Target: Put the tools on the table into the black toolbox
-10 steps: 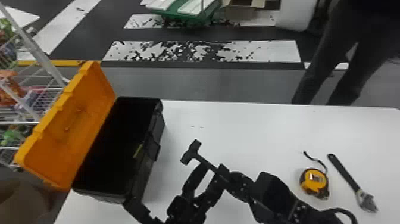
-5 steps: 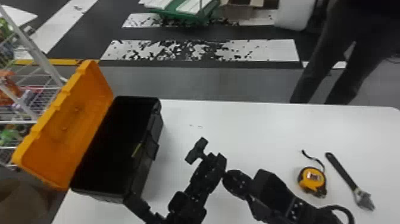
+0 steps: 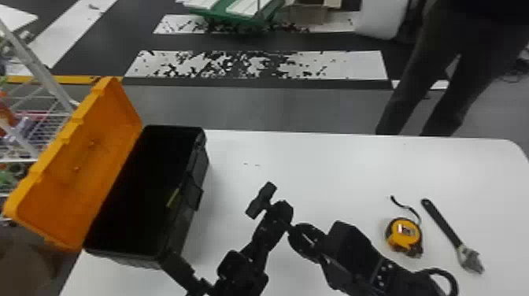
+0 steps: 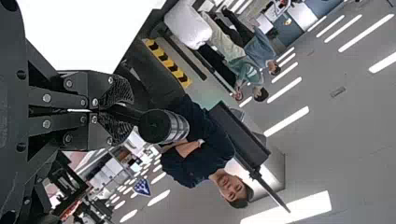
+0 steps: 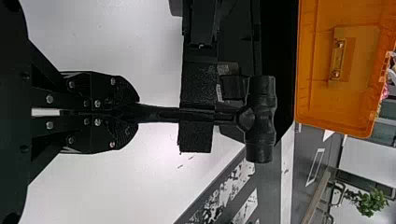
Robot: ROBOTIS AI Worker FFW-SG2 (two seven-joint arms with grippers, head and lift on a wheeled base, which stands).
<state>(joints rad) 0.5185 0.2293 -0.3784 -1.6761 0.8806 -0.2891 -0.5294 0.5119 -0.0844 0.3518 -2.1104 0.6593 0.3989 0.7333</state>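
In the head view my left gripper (image 3: 284, 207) is shut on the hammer's handle close beside the black hammer head (image 3: 261, 200), right of the toolbox. My right gripper (image 3: 296, 232) holds the handle's other end. In the left wrist view the left gripper (image 4: 119, 111) clasps the dark handle, with the hammer head (image 4: 156, 126) just beyond. The right gripper (image 5: 126, 112) in the right wrist view is shut on the hammer handle (image 5: 161, 113). The black toolbox (image 3: 198, 157) stands open on the table's left. A yellow tape measure (image 3: 405, 232) and adjustable wrench (image 3: 444, 226) lie at right.
The toolbox's orange lid (image 3: 90, 153) leans outward to the left. The white table's (image 3: 334, 165) far edge lies beyond the tools. A wire rack (image 3: 35, 118) stands left of the table.
My left gripper, earlier open around the handle, has shut on it near the head. The hammer head has tilted slightly and shifted a little right. The right gripper has barely moved.
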